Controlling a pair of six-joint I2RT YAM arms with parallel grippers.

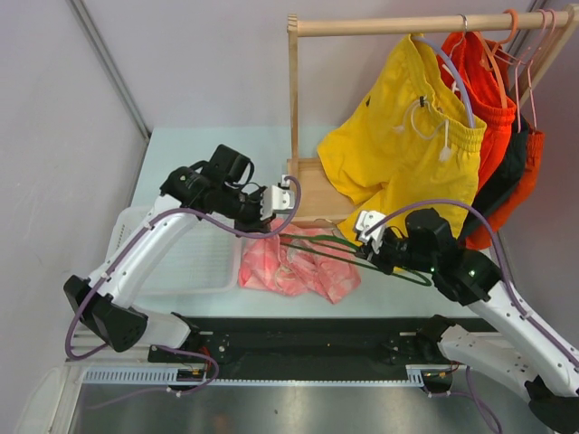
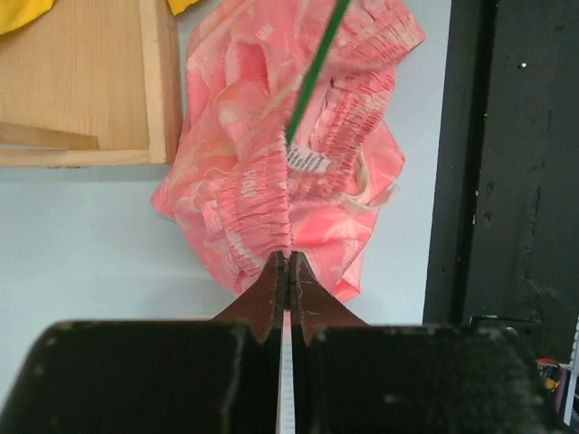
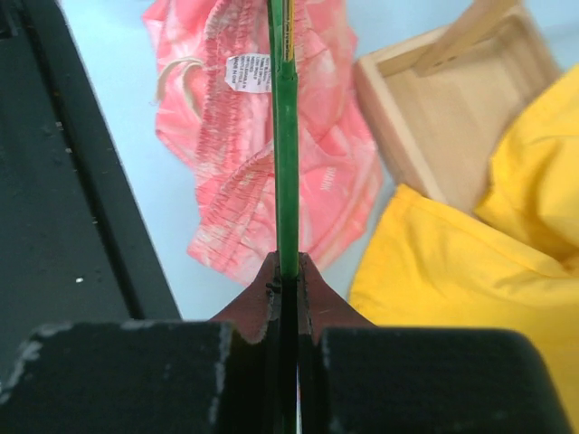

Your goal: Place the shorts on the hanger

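"Counting stock, what do we enter for the pink mottled light-fabric shorts [image 1: 298, 267]?"

"Item one: we log them crumpled on the pale desk [image 1: 181, 154], near its front edge and between our two arms. They lie just in front of the wooden base [image 2: 81, 81] of the clothes rack. The ruched waistband [image 2: 262, 199] and the white label [image 3: 247, 72] face up."

"And our left pincer [image 2: 288, 264]?"

"Item two: closed, jaws pressed together. In our wrist view its tips sit at the edge of the waistband. We cannot tell whether any fabric is caught between them."

"Our right pincer [image 3: 288, 267]?"

"Item three: clamped on the thin green wire hanger [image 3: 286, 163]. The hanger runs straight out from the jaws above the pink shorts, and its far end sits over the waistband by the label."

"Surroundings?"

"Item four: plain yellow shorts with white drawstring [image 1: 398, 145], hanging from the wooden rail [image 1: 380, 26], with orange-red shorts [image 1: 488, 99] beside them. Item five: white plastic tray [image 1: 181, 271], on the desk just left of the pink shorts."
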